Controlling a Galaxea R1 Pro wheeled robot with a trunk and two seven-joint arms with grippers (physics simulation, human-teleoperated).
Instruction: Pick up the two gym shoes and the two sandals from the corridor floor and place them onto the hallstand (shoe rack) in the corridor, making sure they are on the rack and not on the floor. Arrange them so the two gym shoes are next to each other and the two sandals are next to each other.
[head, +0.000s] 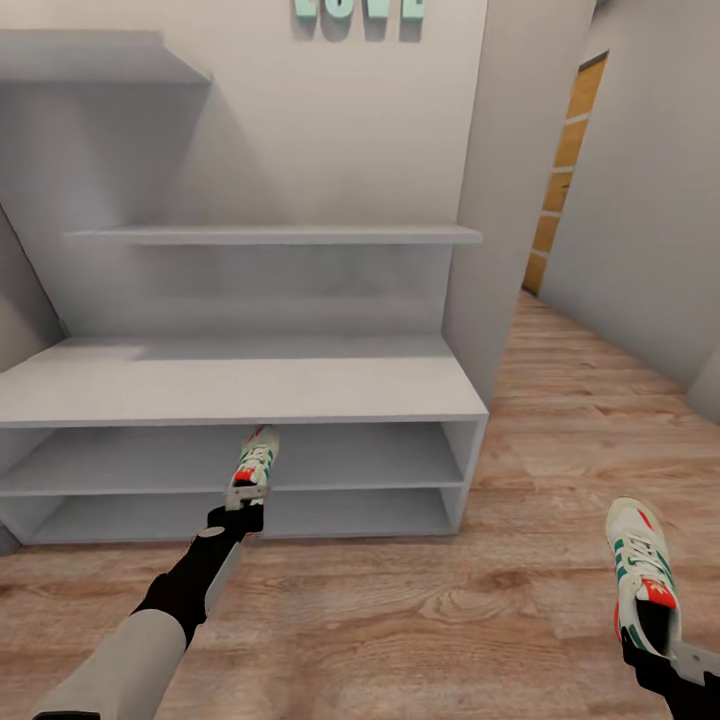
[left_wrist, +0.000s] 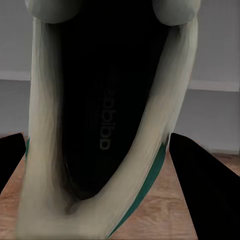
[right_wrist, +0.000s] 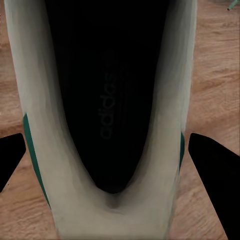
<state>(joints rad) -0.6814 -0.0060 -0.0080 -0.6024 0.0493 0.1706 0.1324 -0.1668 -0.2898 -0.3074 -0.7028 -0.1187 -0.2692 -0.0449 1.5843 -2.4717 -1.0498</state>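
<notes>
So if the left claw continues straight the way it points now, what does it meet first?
Probably the hallstand: the left claw, shut on a gym shoe, points at the upper open shelf slot. The shoe's toe would enter first; depth is unclear.

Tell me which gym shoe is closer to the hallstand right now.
The gym shoe in the left gripper: that shoe has its toe at the hallstand, by the upper shelf slot. The other gym shoe, in the right gripper, is over open corridor floor.
</notes>
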